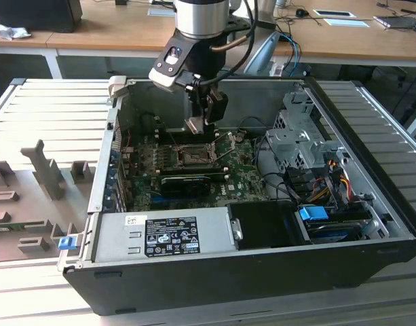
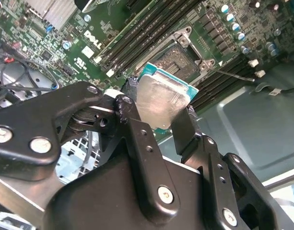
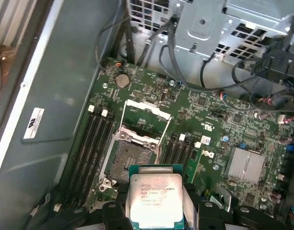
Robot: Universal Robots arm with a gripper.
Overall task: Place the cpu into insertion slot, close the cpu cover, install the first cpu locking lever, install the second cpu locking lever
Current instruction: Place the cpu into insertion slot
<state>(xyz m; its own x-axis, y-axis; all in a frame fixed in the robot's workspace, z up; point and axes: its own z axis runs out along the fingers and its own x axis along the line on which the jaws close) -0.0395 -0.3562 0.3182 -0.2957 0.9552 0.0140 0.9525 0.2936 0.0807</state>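
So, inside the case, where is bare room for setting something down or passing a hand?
Free: the open socket between the memory slots, near the cpu held in the pincer; the grey case panel beside them. Crowded: cables by the drive cage.

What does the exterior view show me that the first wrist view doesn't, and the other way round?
Exterior view: the arm reaching into the open computer case, and the grey labelled box along its near side. First wrist view: a close look into the empty socket with the cpu cover raised, plus a coin battery. Both: the cpu held in the gripper above the green board.
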